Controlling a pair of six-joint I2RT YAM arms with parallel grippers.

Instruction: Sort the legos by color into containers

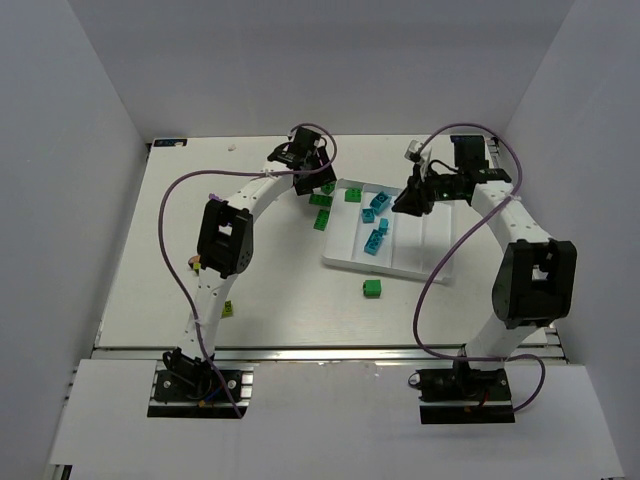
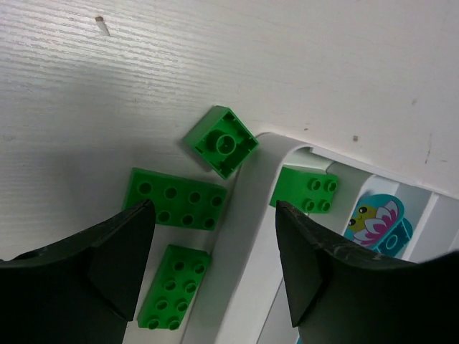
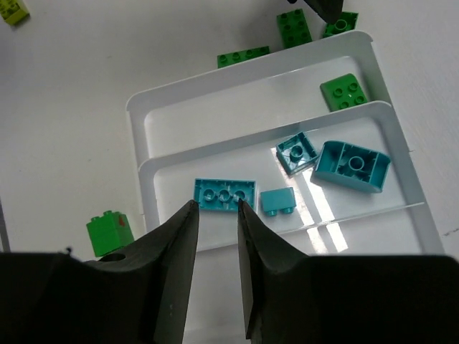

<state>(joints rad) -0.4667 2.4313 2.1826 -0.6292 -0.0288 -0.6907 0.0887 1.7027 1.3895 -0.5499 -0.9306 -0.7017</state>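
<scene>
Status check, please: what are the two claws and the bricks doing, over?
Left gripper open, empty, above green legos beside tray corner. Right gripper barely open, empty, above teal legos in tray. One green lego in tray; nothing blocking.

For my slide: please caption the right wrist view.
Right gripper, slightly open, above four teal legos in one tray compartment; a green lego in the next.

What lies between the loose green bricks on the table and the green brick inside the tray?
The tray's white raised rim, shown in the left wrist view.
</scene>
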